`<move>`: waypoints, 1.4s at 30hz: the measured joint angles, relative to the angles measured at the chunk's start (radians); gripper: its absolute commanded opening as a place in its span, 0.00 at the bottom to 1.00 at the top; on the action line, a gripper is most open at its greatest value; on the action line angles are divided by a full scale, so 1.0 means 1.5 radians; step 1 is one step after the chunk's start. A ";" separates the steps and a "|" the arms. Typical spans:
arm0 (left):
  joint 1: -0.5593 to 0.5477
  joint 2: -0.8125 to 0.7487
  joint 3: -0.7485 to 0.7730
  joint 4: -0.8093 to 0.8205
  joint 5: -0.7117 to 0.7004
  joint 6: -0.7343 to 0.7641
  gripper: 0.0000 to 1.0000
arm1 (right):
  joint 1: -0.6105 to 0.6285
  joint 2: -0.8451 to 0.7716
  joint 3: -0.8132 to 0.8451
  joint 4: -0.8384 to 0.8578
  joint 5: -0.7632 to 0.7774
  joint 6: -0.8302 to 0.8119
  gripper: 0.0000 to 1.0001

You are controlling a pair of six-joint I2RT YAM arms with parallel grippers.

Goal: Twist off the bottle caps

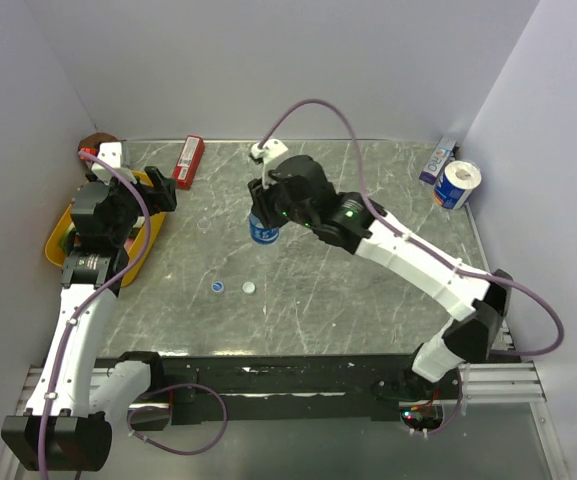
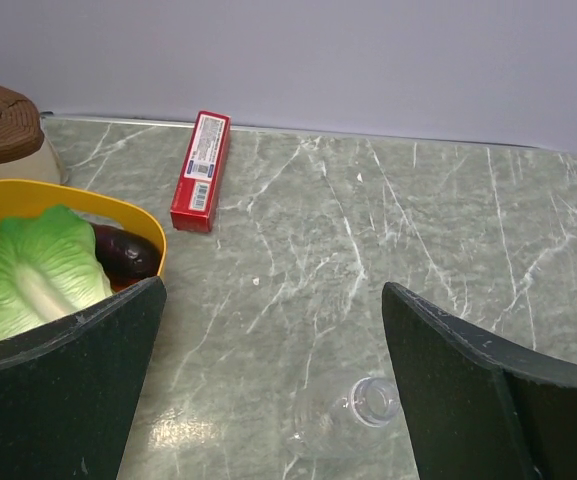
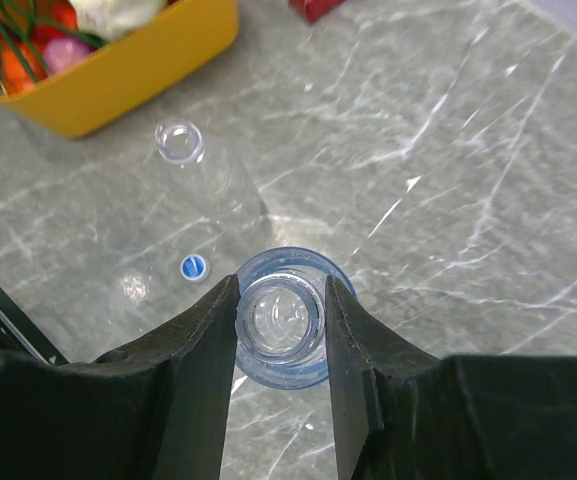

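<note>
Bottle caps (image 1: 216,288) on table (image 1: 368,300), gripped bottle (image 1: 263,233) near, yellow tray (image 2: 118,208), red box (image 1: 188,162)

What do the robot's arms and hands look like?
The left arm and right arm are white tubes with chunky black joints. A purple cable loops along each. Tiny green lights glow on the right arm. The left hand and right hand each have two flat, dark fingers.

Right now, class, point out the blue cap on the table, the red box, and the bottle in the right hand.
blue cap (image 1: 216,288): top external view, its centre.
red box (image 2: 201,170): left wrist view, its label.
bottle (image 3: 280,318): right wrist view, its open mouth.
</note>
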 measured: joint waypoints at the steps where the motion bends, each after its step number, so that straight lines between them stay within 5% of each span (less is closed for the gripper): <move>1: 0.000 0.000 0.000 0.000 -0.002 0.000 0.96 | 0.002 0.012 0.000 0.002 -0.003 0.000 0.00; 42: -0.003 0.000 -0.001 -0.005 -0.026 0.001 0.96 | 0.010 0.168 -0.113 0.254 0.008 0.035 0.00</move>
